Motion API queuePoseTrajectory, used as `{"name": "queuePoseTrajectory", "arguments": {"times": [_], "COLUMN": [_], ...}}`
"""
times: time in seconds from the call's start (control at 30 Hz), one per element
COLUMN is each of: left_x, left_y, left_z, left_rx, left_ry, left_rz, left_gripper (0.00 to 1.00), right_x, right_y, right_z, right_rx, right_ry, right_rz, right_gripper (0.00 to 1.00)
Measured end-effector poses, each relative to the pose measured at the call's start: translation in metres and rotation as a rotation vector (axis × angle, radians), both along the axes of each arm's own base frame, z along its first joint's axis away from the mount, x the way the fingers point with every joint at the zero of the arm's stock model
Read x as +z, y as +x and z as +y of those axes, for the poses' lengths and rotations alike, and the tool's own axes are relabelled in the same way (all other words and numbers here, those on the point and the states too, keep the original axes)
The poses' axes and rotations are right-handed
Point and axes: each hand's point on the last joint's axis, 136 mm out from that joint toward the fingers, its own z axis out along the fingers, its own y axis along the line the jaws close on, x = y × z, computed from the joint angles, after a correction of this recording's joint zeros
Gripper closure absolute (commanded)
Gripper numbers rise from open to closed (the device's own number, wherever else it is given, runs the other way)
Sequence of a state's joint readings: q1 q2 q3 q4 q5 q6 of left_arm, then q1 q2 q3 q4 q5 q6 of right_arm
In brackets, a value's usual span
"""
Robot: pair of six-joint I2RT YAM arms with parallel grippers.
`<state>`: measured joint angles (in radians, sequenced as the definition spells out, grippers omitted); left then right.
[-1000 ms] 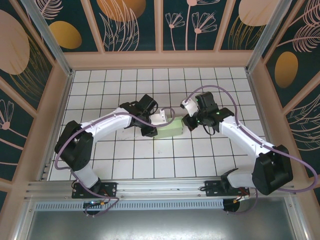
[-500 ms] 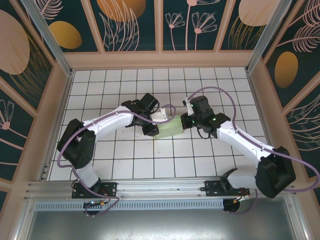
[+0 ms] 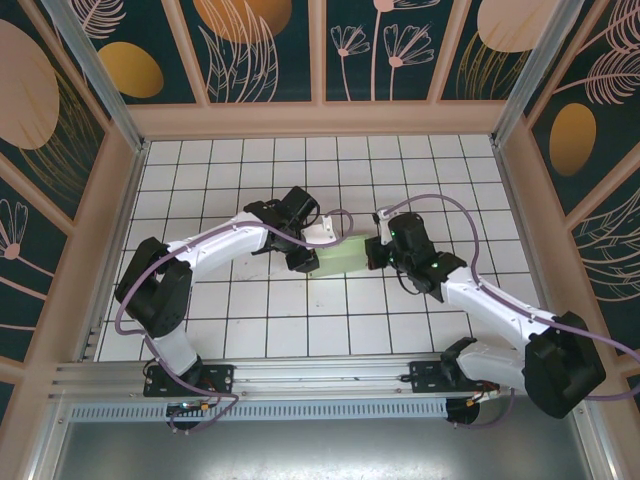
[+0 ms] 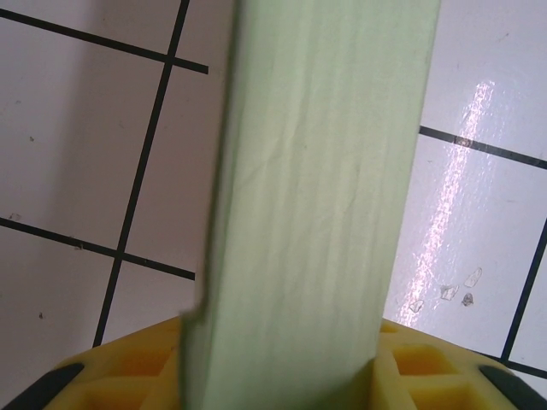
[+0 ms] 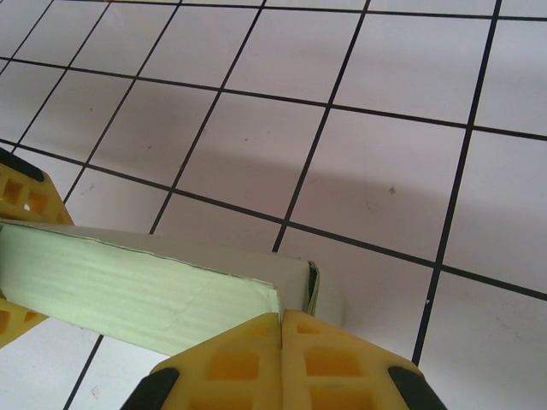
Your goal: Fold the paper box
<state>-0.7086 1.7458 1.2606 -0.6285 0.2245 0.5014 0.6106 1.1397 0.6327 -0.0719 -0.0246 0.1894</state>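
Mint-green paper box (image 3: 343, 257), ends hidden by left gripper (image 3: 311, 251), right gripper (image 3: 373, 251)

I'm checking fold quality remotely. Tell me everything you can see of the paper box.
The paper box is pale mint-green thin card, matte with faint creases, folded into a shallow rectangular shape. It stretches lengthwise between the two arms over the white tiled table. The left gripper clasps one end across its width. At the other end, where a flap edge shows, the right gripper has its jaws shut at the corner; whether card is pinched is unclear.
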Motion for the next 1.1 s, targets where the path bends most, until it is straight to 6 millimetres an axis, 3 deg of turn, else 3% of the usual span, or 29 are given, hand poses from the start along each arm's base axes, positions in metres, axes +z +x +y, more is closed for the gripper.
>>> {"name": "queuePoseTrajectory", "arguments": {"times": [0.13, 0.27, 0.4, 0.6, 0.73, 0.93, 1.0, 1.1], "left_x": [-0.003, -0.006, -0.003, 0.030, 0.064, 0.109, 0.119, 0.117], "left_y": [-0.002, -0.003, 0.000, 0.003, 0.007, 0.012, 0.012, 0.003], "left_z": [0.001, 0.002, 0.000, 0.000, 0.007, 0.023, 0.026, 0.033], "left_rx": [0.028, 0.055, 0.077, 0.126, 0.228, 0.478, 0.550, 0.609], "left_ry": [-0.002, -0.001, -0.022, -0.116, -0.226, -0.409, -0.476, -0.513], "left_rz": [0.019, 0.036, 0.020, -0.063, -0.160, -0.221, -0.208, -0.170], "left_gripper": [0.49, 0.44, 0.30, 0.01, 0.01, 0.03, 0.18, 0.59], "right_x": [-0.005, -0.005, -0.006, -0.006, -0.004, -0.004, -0.004, -0.004], "right_y": [-0.002, -0.006, -0.006, -0.008, -0.009, -0.008, -0.008, -0.008], "right_z": [-0.001, 0.003, 0.003, 0.002, 0.002, 0.001, 0.001, 0.000], "right_rx": [0.002, 0.018, 0.019, 0.019, 0.017, 0.009, 0.005, -0.003], "right_ry": [-0.002, 0.000, -0.001, -0.010, -0.018, -0.026, -0.028, -0.027], "right_rz": [0.001, 0.004, 0.006, 0.016, 0.025, 0.040, 0.046, 0.058], "right_gripper": [1.00, 1.00, 1.00, 1.00, 1.00, 1.00, 1.00, 1.00]}}
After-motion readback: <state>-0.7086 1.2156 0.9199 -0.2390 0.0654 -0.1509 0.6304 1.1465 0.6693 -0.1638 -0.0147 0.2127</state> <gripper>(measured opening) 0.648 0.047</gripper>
